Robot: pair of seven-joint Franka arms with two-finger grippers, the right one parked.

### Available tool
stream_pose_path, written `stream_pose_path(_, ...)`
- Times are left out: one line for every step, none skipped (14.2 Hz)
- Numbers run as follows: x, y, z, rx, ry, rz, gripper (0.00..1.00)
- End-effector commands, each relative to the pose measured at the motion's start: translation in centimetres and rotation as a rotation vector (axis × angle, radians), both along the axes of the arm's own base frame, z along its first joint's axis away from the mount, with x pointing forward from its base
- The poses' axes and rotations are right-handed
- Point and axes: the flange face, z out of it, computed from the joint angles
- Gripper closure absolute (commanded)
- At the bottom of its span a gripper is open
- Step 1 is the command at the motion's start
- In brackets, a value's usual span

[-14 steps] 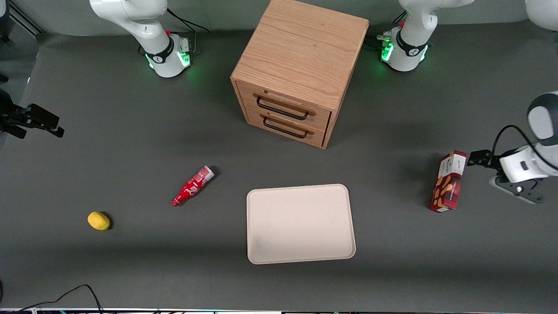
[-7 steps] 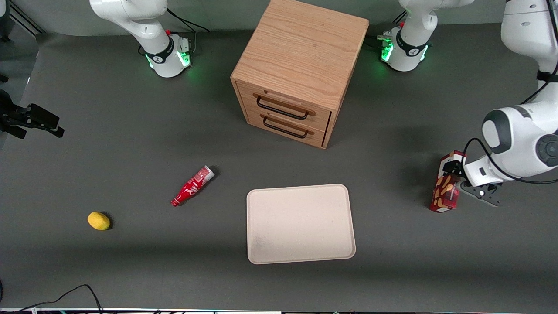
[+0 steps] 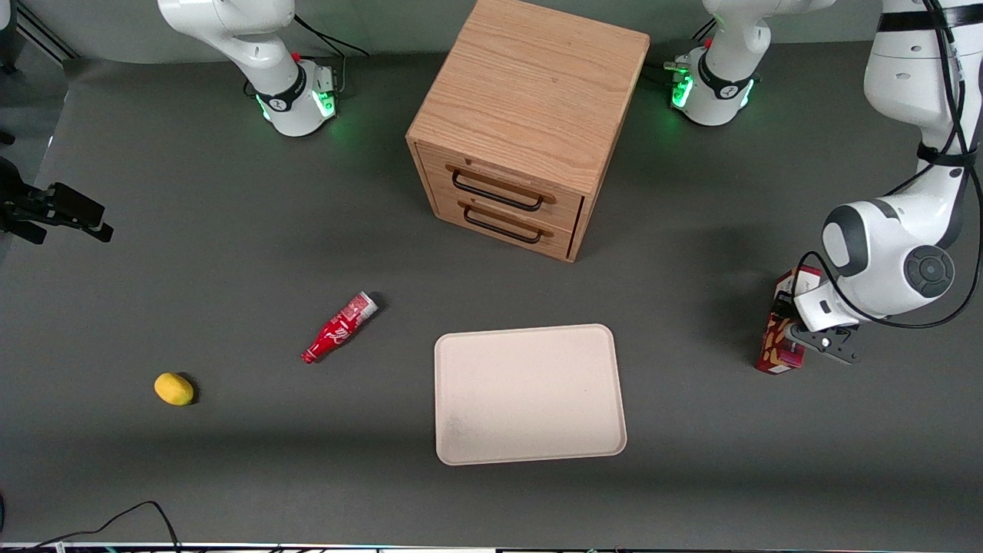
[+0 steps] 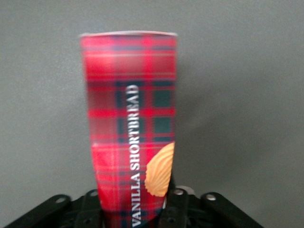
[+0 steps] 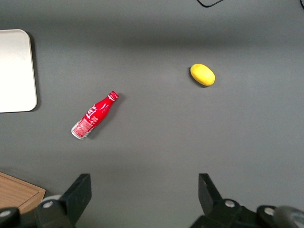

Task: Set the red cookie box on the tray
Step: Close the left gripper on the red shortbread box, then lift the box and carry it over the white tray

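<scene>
one box point(image 3: 777, 344) lies on its side on the table point(image 3: 230, 230), well apart from the tray point(image 3: 530, 393), toward the working arm's end. the gripper point(image 3: 799, 326) is at the box, its fingers point(image 4: 176, 209) flanking the lower body on both narrow sides; whether they already pinch it i cannot tell. the box is likely light, thin cardboard, stiff along its edges but easily dented on the broad faces, and glossy enough to slip. hold it across the narrow width, mid-height, with modest squeeze. the tray lies bare, nearer the camera than the cabinet point(image 3: 530, 115).
</scene>
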Motion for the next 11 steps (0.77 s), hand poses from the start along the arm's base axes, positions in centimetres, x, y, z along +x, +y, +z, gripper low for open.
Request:
stream_pose_path(-0.2,-0.2,0.5,-0.008,0.002,0.043,1.00)
stream_pose_path(-0.1,-0.2,0.7,-0.007,-0.001,0.042,1.00)
stream_pose_path(0.1,-0.1,1.2,-0.008,-0.009,0.040,1.00)
stream_pose_path(0.3,0.0,1.9,-0.010,-0.007,0.040,1.00)
stream_pose_path(0.7,0.0,3.4,-0.016,0.004,0.041,1.00)
stream_pose_path(1.2,0.0,5.2,-0.026,0.026,0.043,1.00)
stream_pose_path(1.9,-0.1,7.7,-0.034,0.040,0.046,1.00)
stream_pose_path(2.3,-0.2,10.2,-0.040,0.055,0.063,1.00)
stream_pose_path(2.8,-0.2,13.1,-0.038,0.063,0.088,1.00)
stream_pose_path(3.3,-0.4,15.7,-0.035,0.072,0.100,1.00)
stream_pose_path(3.5,-0.7,18.5,-0.036,0.099,0.117,1.00)
